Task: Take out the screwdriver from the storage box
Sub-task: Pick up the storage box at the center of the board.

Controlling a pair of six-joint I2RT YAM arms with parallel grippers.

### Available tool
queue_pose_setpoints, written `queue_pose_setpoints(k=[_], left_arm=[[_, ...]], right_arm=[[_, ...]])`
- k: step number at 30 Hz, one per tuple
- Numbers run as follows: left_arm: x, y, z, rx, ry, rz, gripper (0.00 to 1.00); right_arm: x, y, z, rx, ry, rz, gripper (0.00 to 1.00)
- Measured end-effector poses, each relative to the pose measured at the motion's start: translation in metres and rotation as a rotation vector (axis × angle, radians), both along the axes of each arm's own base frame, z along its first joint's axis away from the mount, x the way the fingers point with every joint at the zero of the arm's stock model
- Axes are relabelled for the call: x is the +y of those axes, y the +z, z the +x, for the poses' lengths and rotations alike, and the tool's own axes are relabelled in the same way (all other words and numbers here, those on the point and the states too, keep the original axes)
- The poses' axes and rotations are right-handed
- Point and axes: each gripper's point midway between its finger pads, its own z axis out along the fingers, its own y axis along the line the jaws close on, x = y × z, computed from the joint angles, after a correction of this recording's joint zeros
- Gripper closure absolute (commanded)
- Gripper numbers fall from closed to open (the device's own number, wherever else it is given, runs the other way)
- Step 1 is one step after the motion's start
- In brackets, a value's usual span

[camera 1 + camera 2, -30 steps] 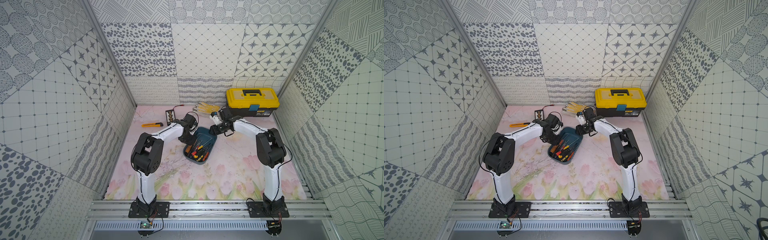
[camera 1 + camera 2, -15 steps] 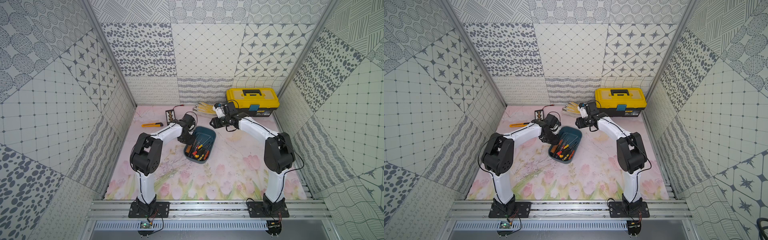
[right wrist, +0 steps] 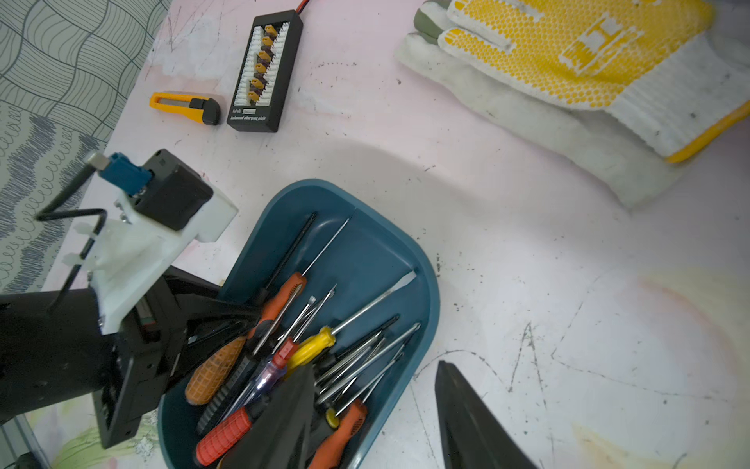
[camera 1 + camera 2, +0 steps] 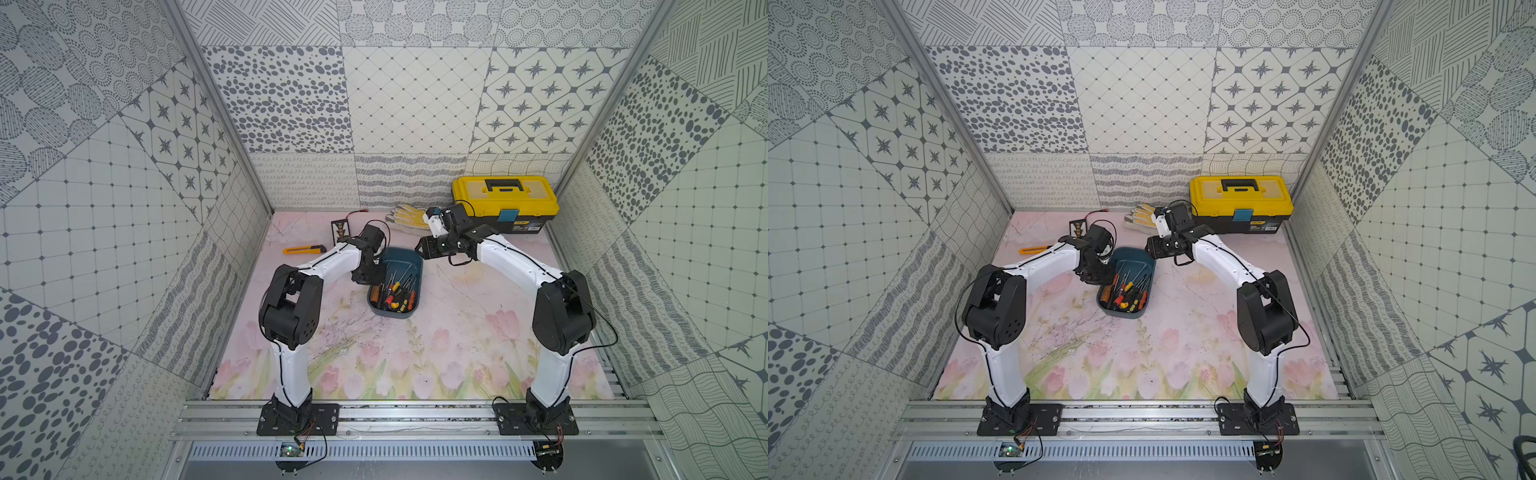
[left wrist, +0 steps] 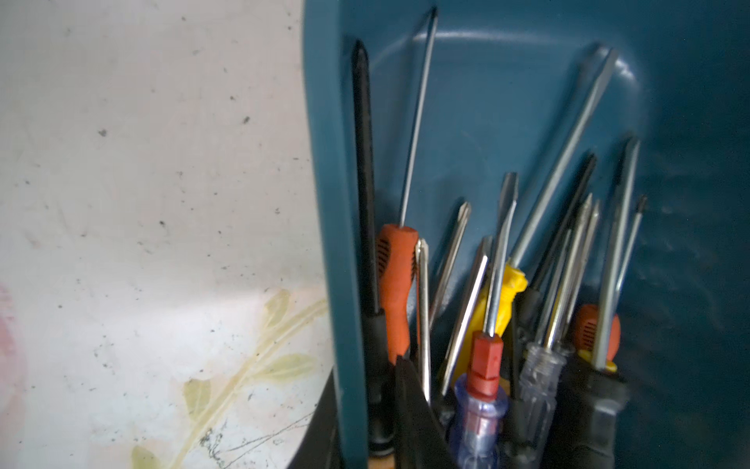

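Pinched the storage box wall with the left tool, clamped tight; hovered the right tool, spread wide and empty, above the rim.

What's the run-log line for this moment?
left gripper: shut on storage box rim | right gripper: open, above box | screwdrivers: in box, none gripped

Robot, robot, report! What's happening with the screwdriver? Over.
Left gripper clamps storage box rim. Right gripper open above. Screwdrivers tangled inside, none lifted.

Teal storage box — orange, yellow, seemingly violet screwdriver handles
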Motion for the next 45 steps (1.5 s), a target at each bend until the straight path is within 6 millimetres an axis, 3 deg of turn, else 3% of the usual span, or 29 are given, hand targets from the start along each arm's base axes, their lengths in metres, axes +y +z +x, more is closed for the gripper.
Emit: queue_pose_setpoints(k=[7,16,30,37,45], left_arm=[[0.005,-0.002,0.001,0.008,0.092,0.007,1.0],[0.008,-0.005,0.0,0.007,0.177,-0.006,1.0],[0.011,-0.007,-0.001,-0.01,0.262,-0.033,1.0],[0.011,-0.006,-0.001,-0.022,0.273,-0.037,1.0],[0.012,-0.006,-0.001,-0.021,0.295,-0.042,1.0]], right_arm=[[0.023,-0.009,-0.033,0.086,0.024,0.0,0.45],[0.033,-0.03,-0.064,0.216,0.003,-0.001,0.41],[0.051,-0.037,-0.087,0.309,-0.045,0.023,0.42],[0.059,-0.06,-0.097,0.371,-0.087,-0.013,0.47],[0.052,-0.077,-0.099,0.404,-0.137,-0.063,0.51]])
